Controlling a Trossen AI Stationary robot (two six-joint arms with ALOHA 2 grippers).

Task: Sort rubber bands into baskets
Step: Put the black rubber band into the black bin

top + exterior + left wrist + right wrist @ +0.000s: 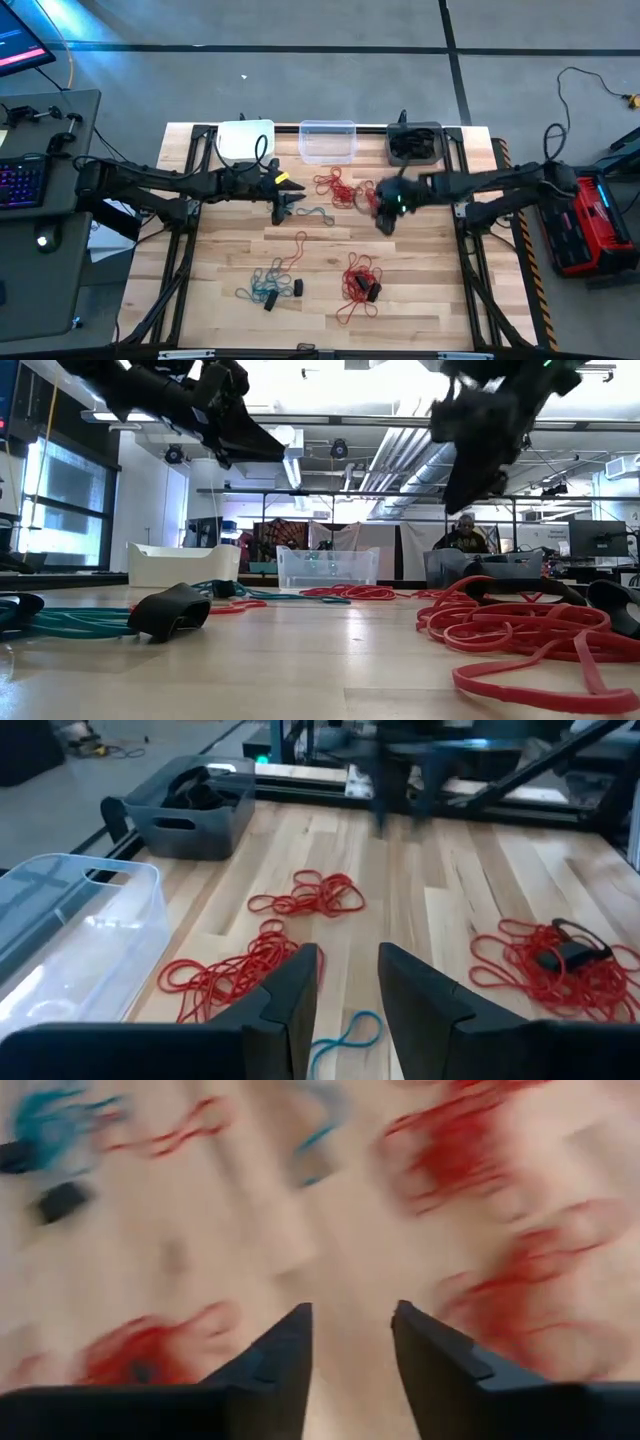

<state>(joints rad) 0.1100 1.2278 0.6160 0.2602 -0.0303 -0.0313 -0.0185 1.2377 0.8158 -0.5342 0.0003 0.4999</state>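
Right wrist view is smeared; bands there read only as red and teal streaks. Both grippers spread, empty: left gripper [287, 203] over a teal band [318, 214] mid-table, right gripper [385, 213] beside the red bunch [336, 186]. White basket [246, 141], clear basket [327, 141], grey basket [415, 143] line the far edge. Mixed piles [360, 281] near the front edge; open wood between.

It was a robotics lab or workshop: a wooden bench [420, 300] on bare grey concrete floor, exposed ceiling ducts [400, 455] and strip lights overhead, a lit keyboard [20, 183] on a side desk, a person [463, 535] seated at monitors behind.
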